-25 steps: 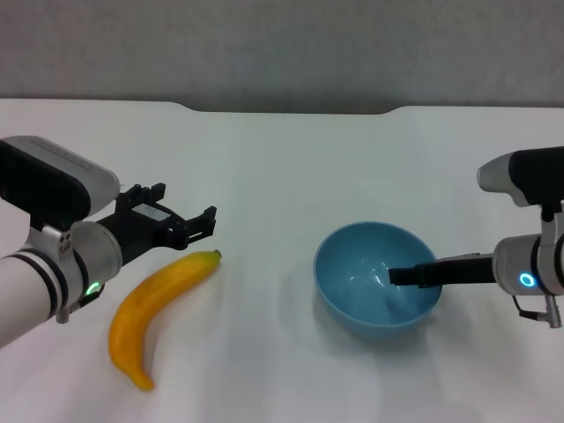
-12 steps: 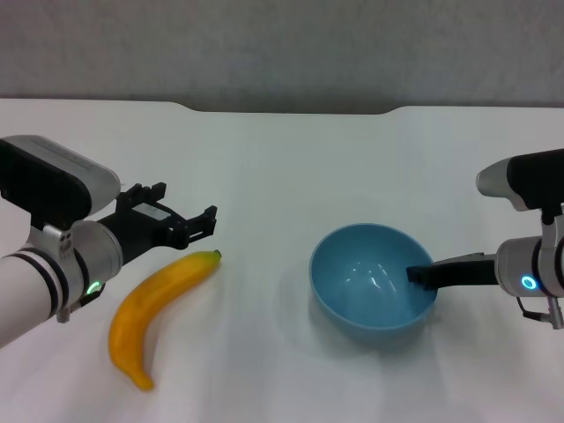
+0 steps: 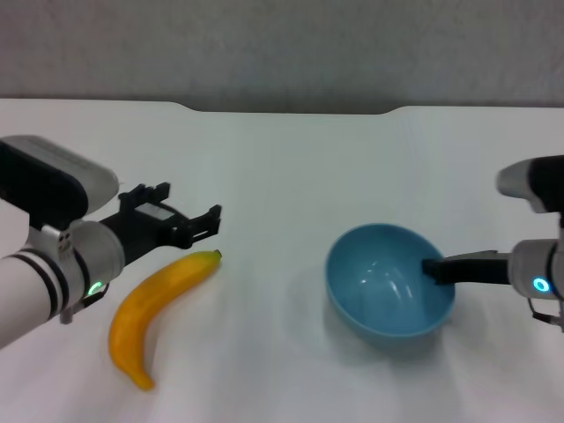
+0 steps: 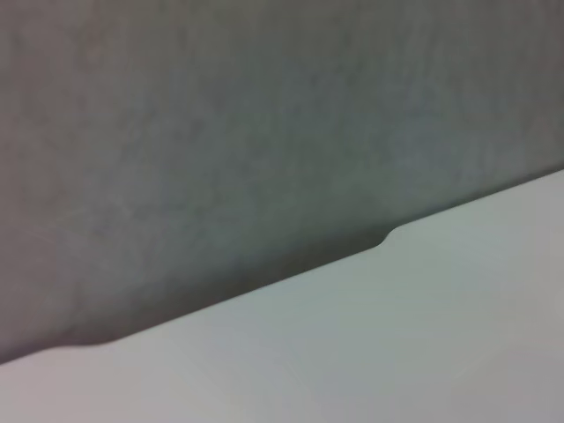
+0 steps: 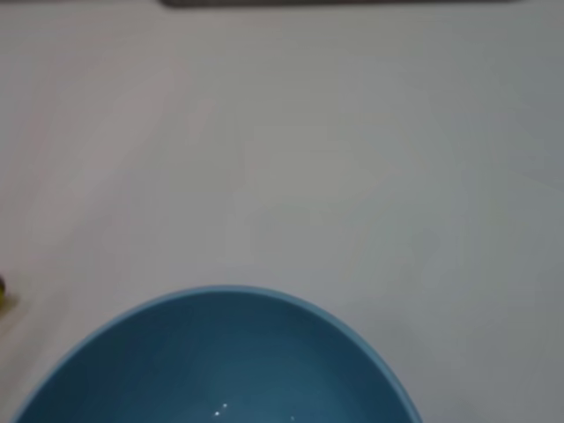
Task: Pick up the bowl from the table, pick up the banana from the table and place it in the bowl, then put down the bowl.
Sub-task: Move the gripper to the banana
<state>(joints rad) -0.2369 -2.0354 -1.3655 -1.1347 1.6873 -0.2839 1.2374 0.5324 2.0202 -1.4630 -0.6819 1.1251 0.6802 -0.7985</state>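
The light-blue bowl [image 3: 388,282] stands right of centre on the white table [image 3: 282,167]. My right gripper [image 3: 438,270] reaches in from the right and is shut on the bowl's right rim, with one dark finger showing inside it. The bowl's inside fills the bottom of the right wrist view [image 5: 220,361]. The yellow-orange banana [image 3: 157,304] lies at the front left, stem tip pointing to the far right. My left gripper [image 3: 190,203] is open and empty, just behind and above the banana's stem end, apart from it.
The table's far edge has a shallow notch [image 3: 286,109] against a grey wall; both show in the left wrist view [image 4: 379,238]. Bare tabletop lies between banana and bowl.
The bowl has shifted to the right together with my right gripper, which drew back from the bowl's middle to its right rim. The left arm and banana have barely moved.
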